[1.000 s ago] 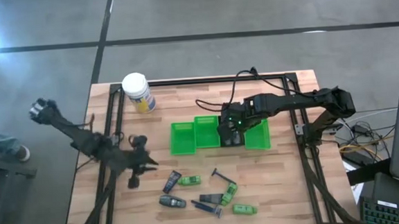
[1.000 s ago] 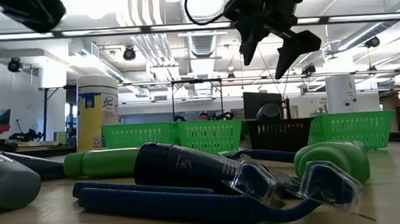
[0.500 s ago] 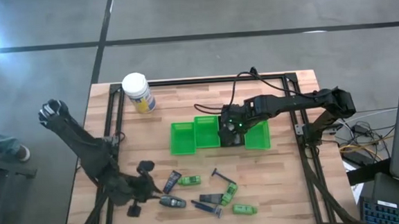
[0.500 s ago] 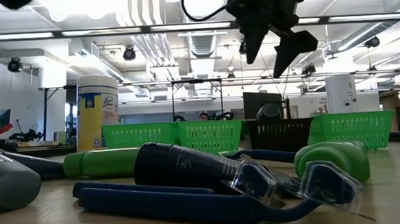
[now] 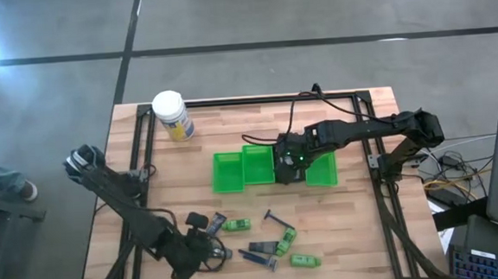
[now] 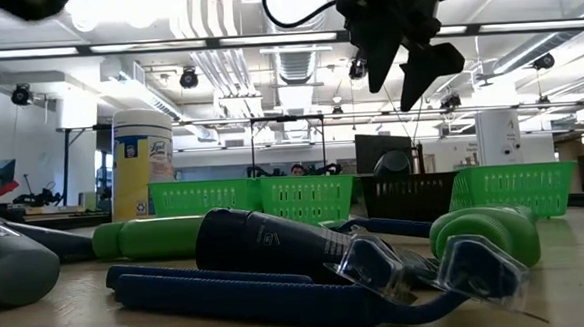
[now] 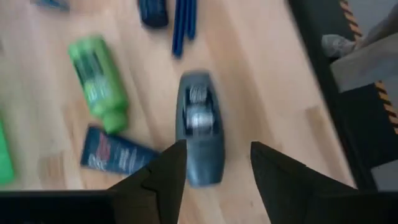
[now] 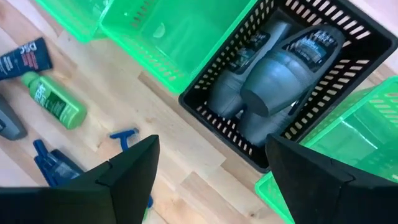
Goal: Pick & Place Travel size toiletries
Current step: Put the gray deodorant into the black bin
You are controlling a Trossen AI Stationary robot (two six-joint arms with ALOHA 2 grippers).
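Observation:
Several travel toiletries lie near the table's near edge: dark tube [image 5: 214,226], green bottles [image 5: 235,225] [image 5: 285,239] [image 5: 304,260], razors [image 5: 275,217] [image 5: 258,258]. My left gripper [image 5: 209,246] [image 7: 214,168] is open over a dark grey bottle [image 7: 199,134], which lies flat ahead of the fingertips, between their lines. My right gripper [image 5: 291,161] [image 6: 400,78] [image 8: 211,171] hangs open above the black bin [image 8: 211,112]. That bin holds several dark grey bottles [image 8: 280,81].
Green bins [image 5: 228,172] [image 5: 257,163] [image 5: 322,168] flank the black bin mid-table. A white yellow-labelled canister [image 5: 171,116] [image 6: 144,161] stands at the far left. Near my left gripper lie a green bottle [image 7: 96,81] and a dark blue tube [image 7: 115,152]. The table's near edge is close.
My left arm has swung from the table's left side toward the near edge and to the right. Its open gripper has come in over the dark grey bottle at the left end of the toiletries. The toiletries have not moved.

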